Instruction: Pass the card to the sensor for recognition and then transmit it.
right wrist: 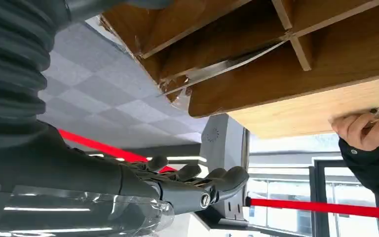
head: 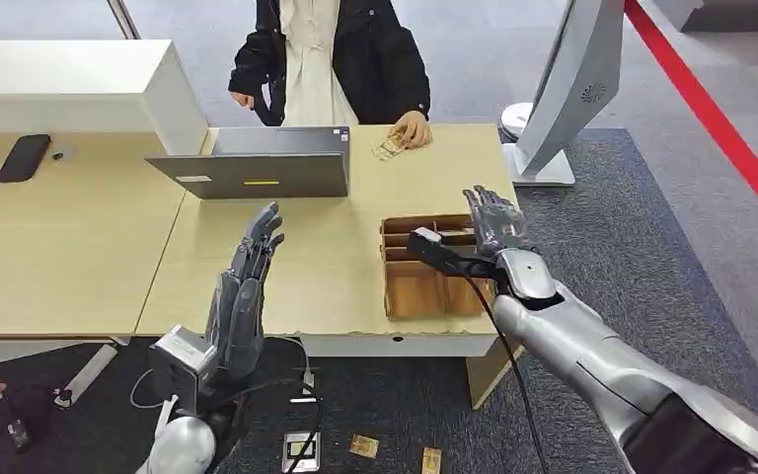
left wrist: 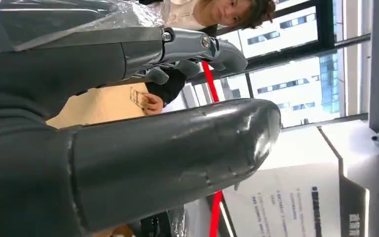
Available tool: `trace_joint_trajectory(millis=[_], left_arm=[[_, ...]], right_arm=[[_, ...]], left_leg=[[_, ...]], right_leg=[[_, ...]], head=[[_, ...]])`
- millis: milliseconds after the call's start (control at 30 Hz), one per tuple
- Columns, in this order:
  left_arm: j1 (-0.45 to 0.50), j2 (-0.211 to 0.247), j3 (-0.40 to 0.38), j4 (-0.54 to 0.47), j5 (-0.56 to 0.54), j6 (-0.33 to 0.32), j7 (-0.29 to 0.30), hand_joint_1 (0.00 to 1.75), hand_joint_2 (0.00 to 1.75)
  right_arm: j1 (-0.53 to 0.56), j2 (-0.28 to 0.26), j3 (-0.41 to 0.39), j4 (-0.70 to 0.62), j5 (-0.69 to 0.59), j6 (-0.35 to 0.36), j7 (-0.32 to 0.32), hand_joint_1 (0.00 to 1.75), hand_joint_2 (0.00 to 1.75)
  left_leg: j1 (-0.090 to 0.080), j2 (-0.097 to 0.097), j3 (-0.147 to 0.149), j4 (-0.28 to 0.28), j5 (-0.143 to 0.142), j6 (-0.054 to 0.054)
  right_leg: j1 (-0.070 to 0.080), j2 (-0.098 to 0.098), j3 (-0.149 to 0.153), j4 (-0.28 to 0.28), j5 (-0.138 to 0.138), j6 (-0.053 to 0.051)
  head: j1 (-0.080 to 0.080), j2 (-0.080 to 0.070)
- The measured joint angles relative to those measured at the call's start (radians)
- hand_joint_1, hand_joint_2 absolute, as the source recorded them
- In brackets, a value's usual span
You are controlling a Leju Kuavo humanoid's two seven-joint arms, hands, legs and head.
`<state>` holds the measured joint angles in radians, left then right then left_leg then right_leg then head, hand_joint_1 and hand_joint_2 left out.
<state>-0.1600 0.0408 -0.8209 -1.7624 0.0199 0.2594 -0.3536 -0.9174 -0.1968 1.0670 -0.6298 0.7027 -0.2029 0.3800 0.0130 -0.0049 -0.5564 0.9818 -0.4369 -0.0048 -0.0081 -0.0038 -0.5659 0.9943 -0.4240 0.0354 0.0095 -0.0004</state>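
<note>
On the far edge of the table [head: 336,286], a person's hand [head: 414,128] rests on the card [head: 387,148], just right of the laptop [head: 257,166]. The card lies flat; its long axis cannot be read at this size.

Right hand [head: 494,221]: raised above the cardboard tray [head: 424,281], fingers straight and apart, holding nothing. The right wrist view agrees (fingers extended in free air, tray dividers beside them).

Left hand [head: 244,296]: upright over the near table edge, fingers extended and close together, nothing held.

Key relation: the card lies forward and to the left of the right hand, beyond the tray; forward and to the right of the left hand. The right hand looks nearer, judged from the head view. Both are well apart from the card.

Judgement: pickup not yet begun. Which object serves as the sensor cannot be told. The coming reach likely falls to the right hand, and the person's hand on the card is in the way.
</note>
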Motion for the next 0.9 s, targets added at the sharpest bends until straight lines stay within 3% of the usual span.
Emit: trace_joint_trajectory(millis=[733,767,800,900], left_arm=[[-0.02,-0.009,-0.001,0.021,0.015,0.02,-0.014,0.0,0.0],[-0.02,-0.01,-0.001,0.023,0.015,0.02,-0.014,0.0,0.0],[-0.02,-0.011,-0.001,0.023,0.015,0.02,-0.014,0.0,0.0],[-0.022,-0.011,-0.002,0.024,0.015,0.02,-0.015,0.0,0.0]], right_arm=[[0.0,-0.003,0.016,0.0,-0.003,-0.02,-0.015,0.03,1.75],[0.0,-0.003,0.016,0.0,-0.003,-0.02,-0.015,0.24,1.75],[0.0,-0.003,0.016,0.0,-0.003,-0.02,-0.015,1.75,1.75],[0.0,-0.003,0.016,0.0,-0.003,-0.016,-0.015,1.75,1.75]], left_leg=[[0.0,0.0,0.0,0.0,0.0,0.0],[0.0,0.0,0.0,0.0,0.0,0.0],[0.0,0.0,0.0,0.0,0.0,0.0],[0.0,0.0,0.0,0.0,0.0,0.0]], right_leg=[[0.0,0.0,0.0,0.0,0.0,0.0],[0.0,0.0,0.0,0.0,0.0,0.0],[0.0,0.0,0.0,0.0,0.0,0.0],[0.0,0.0,0.0,0.0,0.0,0.0]], head=[[0.0,0.0],[0.0,0.0],[0.0,0.0],[0.0,0.0]])
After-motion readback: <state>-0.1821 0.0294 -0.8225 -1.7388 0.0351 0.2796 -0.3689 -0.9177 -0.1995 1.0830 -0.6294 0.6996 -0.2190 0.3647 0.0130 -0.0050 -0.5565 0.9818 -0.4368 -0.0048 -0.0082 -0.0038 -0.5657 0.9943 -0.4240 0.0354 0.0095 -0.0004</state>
